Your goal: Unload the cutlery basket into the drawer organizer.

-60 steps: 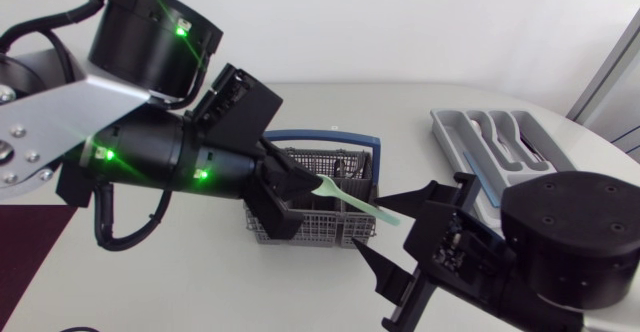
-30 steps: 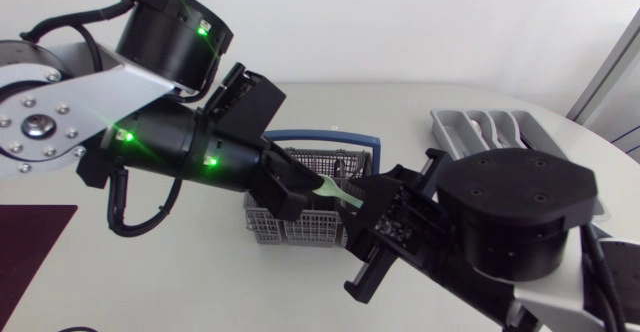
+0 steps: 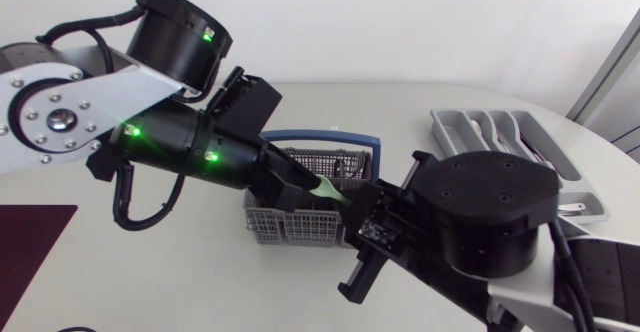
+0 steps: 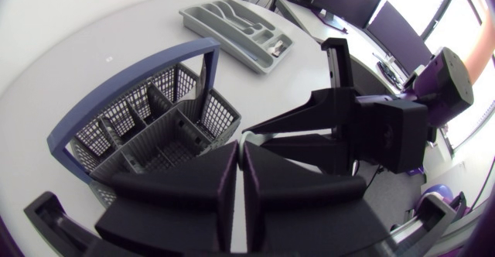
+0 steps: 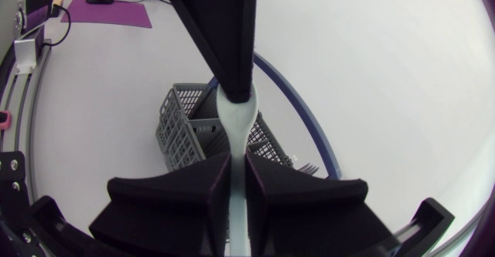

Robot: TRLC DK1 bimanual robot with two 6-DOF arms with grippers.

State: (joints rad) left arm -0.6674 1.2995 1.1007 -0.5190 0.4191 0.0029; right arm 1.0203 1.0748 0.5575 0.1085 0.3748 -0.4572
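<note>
**White tabletop: handover above the basket**

White tabletop (image 3: 400, 112) is seen to carry the grey cutlery basket (image 3: 285, 234) near its middle and the drawer organizer (image 3: 470, 127) at the far right edge. A pale green utensil (image 5: 238, 121) is held above the basket's right rim, lifted out of the compartments.

- Left gripper (image 4: 240, 150): clamped on the utensil's broad end.
- Right gripper (image 5: 238, 160): narrowed onto the handle, with a finger pressed to it from each side.

Change over the last second: the right arm was noted nearer the near edge with its fingers spread wide and the handle's end free. It has since been brought in and closed on the handle.

Judged to be a handover at its midpoint — release by the left gripper is wanted next, then carriage to the organizer. What remains in the basket includes a fork.
</note>
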